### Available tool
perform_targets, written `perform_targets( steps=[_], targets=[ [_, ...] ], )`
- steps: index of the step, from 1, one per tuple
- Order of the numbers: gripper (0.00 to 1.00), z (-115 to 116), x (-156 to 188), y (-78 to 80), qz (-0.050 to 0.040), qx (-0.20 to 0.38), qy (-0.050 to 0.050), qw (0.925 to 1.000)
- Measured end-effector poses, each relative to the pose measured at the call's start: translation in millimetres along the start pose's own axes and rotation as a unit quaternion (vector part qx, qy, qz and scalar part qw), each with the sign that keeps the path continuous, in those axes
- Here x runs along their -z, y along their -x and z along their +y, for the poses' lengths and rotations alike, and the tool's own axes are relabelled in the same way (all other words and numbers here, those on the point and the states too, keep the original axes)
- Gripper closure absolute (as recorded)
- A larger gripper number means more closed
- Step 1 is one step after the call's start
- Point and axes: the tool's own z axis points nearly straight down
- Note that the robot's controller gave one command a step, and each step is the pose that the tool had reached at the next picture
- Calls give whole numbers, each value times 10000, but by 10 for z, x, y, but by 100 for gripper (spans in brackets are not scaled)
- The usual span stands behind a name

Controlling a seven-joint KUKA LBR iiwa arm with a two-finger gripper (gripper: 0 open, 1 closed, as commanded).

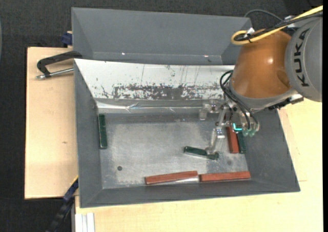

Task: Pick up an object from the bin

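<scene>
A short dark green stick [196, 151] lies flat on the floor of the bin [154, 36], right of the middle and a little tilted. The gripper [214, 151] stands down at this stick's right end, at or just above it. Whether the claw is apart, together or clamped on the stick cannot be told from this angle.

The likely trouble is the place of the grip. Taken by 1 end, a thin flat stick may swing, tip down or slip out on the lift. Lying flush on the metal, it also leaves little room to get under its sides, so the claw could scrape the floor or push it along. A red-brown stick [233, 141] lies just beside the gripper, on its right, and might get nudged.

Counted, there are 3 red-brown sticks: that one and 2 end to end along the near wall [171, 177] [225, 176]. There are 3 green sticks: the central one, 1 by the left wall [102, 131] and 1 just right of the red-brown stick beside the gripper. 1 small dark speck [119, 169] sits on the floor at the near left.
</scene>
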Motion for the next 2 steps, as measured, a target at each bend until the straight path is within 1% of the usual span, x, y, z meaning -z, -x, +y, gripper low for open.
perform_targets(
  steps=[1,2],
  targets=[
    [0,-1,40,18,-41,3,-2,10000],
    [0,-55,-412,-177,-57,409,-5,9991]
  ],
)
